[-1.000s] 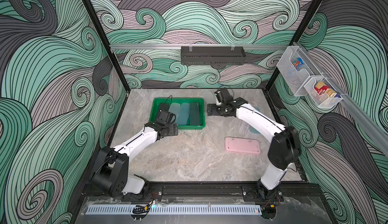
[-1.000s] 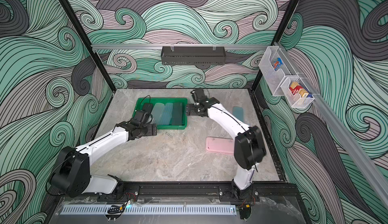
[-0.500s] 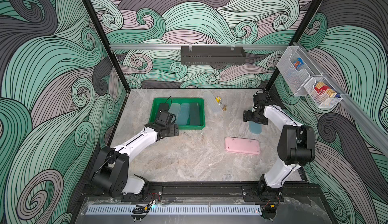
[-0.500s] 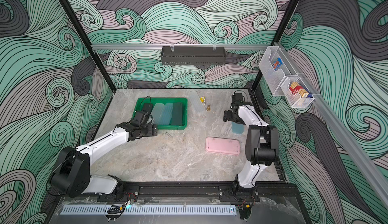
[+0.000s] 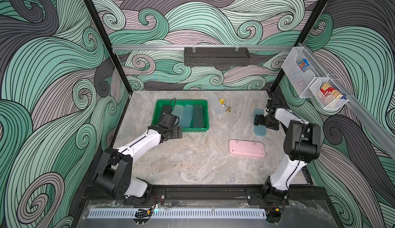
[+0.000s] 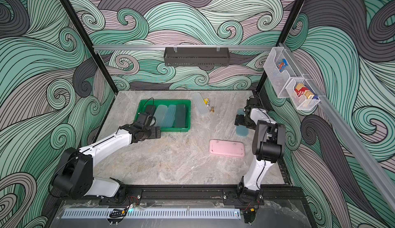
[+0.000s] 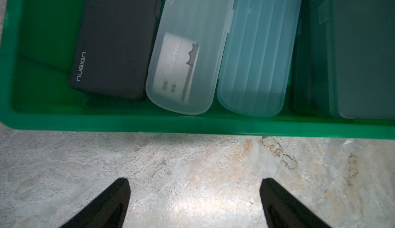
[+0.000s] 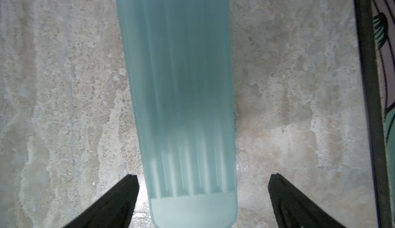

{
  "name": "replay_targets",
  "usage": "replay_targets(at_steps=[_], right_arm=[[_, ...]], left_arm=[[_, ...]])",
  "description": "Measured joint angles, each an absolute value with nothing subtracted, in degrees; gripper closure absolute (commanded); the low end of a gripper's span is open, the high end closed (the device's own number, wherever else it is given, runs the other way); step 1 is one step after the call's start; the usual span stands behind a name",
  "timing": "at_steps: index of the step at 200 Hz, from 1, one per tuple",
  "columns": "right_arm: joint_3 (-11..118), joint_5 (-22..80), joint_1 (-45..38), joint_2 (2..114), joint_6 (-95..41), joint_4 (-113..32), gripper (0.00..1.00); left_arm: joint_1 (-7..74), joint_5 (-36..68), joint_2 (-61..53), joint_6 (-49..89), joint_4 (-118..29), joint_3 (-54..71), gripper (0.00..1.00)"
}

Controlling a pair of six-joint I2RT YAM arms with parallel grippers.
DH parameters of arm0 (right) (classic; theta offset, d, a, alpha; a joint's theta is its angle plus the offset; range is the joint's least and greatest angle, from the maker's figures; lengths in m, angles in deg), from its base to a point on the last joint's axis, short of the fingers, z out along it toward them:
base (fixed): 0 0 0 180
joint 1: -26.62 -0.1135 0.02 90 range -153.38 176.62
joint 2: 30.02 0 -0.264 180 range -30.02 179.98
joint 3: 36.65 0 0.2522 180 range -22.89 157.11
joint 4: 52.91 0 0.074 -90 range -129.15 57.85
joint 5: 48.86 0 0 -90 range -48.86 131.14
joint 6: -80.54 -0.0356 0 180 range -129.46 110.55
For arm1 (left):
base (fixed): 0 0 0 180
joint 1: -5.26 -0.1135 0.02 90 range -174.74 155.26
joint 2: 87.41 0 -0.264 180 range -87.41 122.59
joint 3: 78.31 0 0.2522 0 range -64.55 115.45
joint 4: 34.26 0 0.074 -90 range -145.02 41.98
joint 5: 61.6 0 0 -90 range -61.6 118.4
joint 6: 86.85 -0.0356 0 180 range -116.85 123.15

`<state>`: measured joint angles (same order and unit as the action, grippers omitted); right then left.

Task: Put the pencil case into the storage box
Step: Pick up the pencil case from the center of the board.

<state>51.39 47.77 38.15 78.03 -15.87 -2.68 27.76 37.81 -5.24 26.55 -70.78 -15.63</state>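
Storage box (image 5: 188, 129) (image 6: 175, 129) (image 7: 192, 123): green tray on the counter (image 5: 192, 162), left of centre in both top views. It holds four cases side by side, all lying flat:
- black "nusign" case (image 7: 115, 45), partly hidden by the left arm in both top views
- frosted clear case (image 7: 188, 34) with a white label card inside
- pale blue ribbed case (image 7: 256, 56)
- dark green case (image 7: 352, 56) at the right end

Loose on the counter:
- translucent blue pencil case (image 5: 259, 130) (image 8: 181, 88), near the right wall, well apart from the storage box
- pink pencil case (image 5: 246, 148) (image 6: 226, 148), nearer the front
- second frosted case (image 5: 215, 104), just beside the box's right wall, with two small brass-coloured pieces (image 5: 228, 109) next to it; too small to identify

Left end effector (image 5: 172, 134) (image 7: 194, 181): jaws spread wide and holding nothing, over bare counter just outside the box's near wall.

Right end effector (image 5: 261, 121) (image 8: 204, 176): jaws spread wide, straddling one end of the translucent blue pencil case. The wrist view shows a gap on each side, so there is no grip.

Wall fixtures:
- black perforated trough (image 5: 217, 56) on the back rail; contents not visible
- near wire basket (image 5: 329, 100): red and tan boxes
- far wire basket (image 5: 297, 75): one small blue-and-red packet
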Motion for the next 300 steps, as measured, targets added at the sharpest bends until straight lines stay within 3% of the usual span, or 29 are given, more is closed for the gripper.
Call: replay_targets(at_steps=[86,123,134,198,300], right_arm=[[52.22,47.62,37.52,83.17,-15.37,-3.99,0.01],[52.90,48.16,36.62,83.56,-14.67,-4.32,0.32],[53.01,48.14,36.23,83.56,-14.62,-4.36,0.36],[52.25,46.50,33.85,82.95,-14.73,-5.26,0.37],[47.59,41.56,25.87,63.72,-19.91,-4.08,0.38]], left_arm=[[27.76,37.81,-4.23,26.50,-70.70,-15.63,0.01],[27.76,37.83,-4.25,26.52,-70.70,-15.63,0.01],[27.76,37.85,-4.38,26.55,-70.65,-15.65,0.01],[27.76,37.87,-22.85,25.02,-61.28,-23.63,0.01],[27.76,39.93,-17.11,24.78,-61.32,-21.68,0.01]])
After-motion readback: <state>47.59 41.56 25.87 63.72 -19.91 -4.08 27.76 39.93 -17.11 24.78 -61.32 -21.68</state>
